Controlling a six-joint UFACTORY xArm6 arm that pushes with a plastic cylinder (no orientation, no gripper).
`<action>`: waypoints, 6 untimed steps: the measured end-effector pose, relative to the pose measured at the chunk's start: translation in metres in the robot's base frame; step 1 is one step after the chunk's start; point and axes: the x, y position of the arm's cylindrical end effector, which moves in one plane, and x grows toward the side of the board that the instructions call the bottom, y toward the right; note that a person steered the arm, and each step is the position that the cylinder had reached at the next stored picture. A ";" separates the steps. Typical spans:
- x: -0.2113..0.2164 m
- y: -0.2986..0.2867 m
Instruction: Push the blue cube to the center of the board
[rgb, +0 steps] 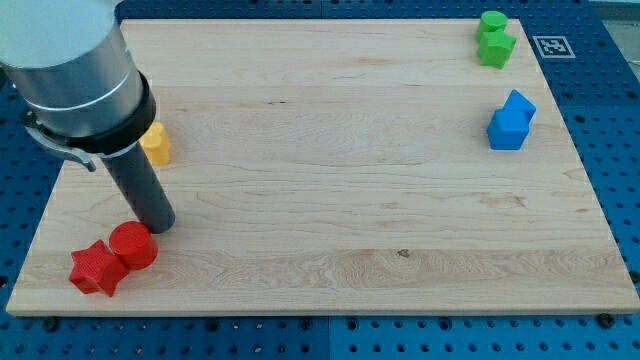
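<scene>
Currently blue cube (507, 130) sits far at view's right, mid-upper board (330, 150), touching a 2nd blue block (519, 104) just above it; shape of that one unclear, maybe pentagon-ish. Not yet near board centre. Green blocks (494, 40), two, stacked close at top-right corner, well apart from the blues.

My tip (160, 226) is at opposite side, view's lower left, just above red cylinder (132, 245), nearly touching. Red star (96, 268) beside cyl. Yellow block (156, 145) partly hidden behind arm. No claw on this rig, rod only, so nothing to open/close.

Risks (judgement):
- Long traverse L→R; tip should get round to cube's right face before pushing left. Approach from left would shove it off the edge.
- 2nd blue block touches cube; an off-centre push prob. drags both or spins the cube.
- Leaving now could clip red cyl.
- Overshoot past centre if push not eased.
</scene>
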 end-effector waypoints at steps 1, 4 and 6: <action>0.000 0.003; 0.008 0.126; 0.021 0.242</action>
